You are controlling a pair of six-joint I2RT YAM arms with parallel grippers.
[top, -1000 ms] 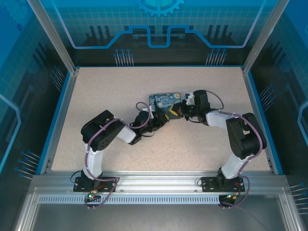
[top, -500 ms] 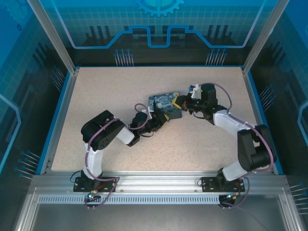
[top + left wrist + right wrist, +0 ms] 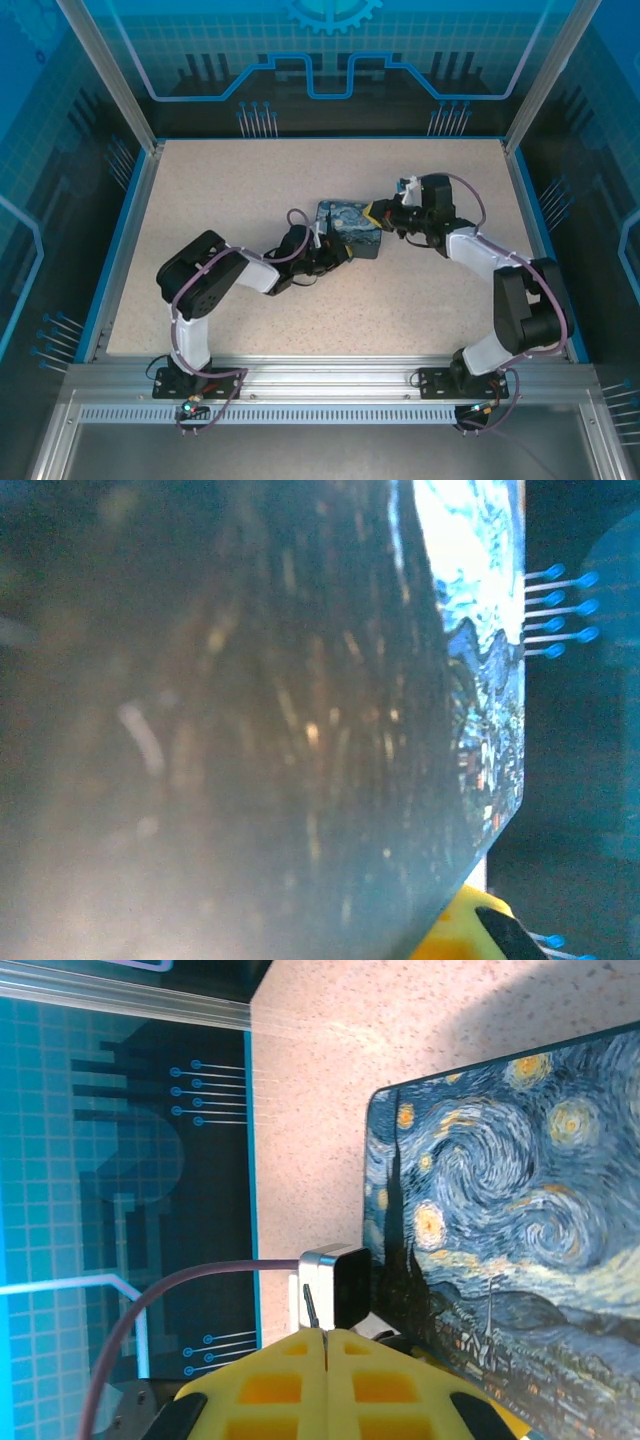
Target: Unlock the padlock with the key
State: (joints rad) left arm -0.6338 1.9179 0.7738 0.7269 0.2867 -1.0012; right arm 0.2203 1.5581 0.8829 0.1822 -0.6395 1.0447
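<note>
- The left fingers are clamped on the padlock. They grip its near-left edge, so the block sits right at their tips with its blue-swirl face turned upward.
- In the left wrist view the padlock lies hard against the fingers. Its dark side is blurred and very close to the lens, and the printed face shows as a strip along its right.
- A yellow piece sits just past the padlock's lower corner in that view; we cannot tell whose it is.
- The right fingers are closed pad against pad at the padlock's far-right corner. From above we cannot tell whether they touch it or stand just beside it.
- In the right wrist view the two yellow right fingers meet along a thin seam. The padlock lies ahead of their tips and to the right, with its dark side the part nearest them.
- A thin dark sliver pokes out of that seam, which we take for the key, pinched between the right fingers. It points ahead, leaning slightly left, and stands close beside the padlock's dark side. We cannot tell whether it touches.
- A small silver-and-black block sits directly beyond the fingertips, right behind the key, and a purple cable runs off it to the left.
- The speckled surface shows beyond the padlock's far edge. We cannot tell whether the padlock rests on it or is held clear.
</note>
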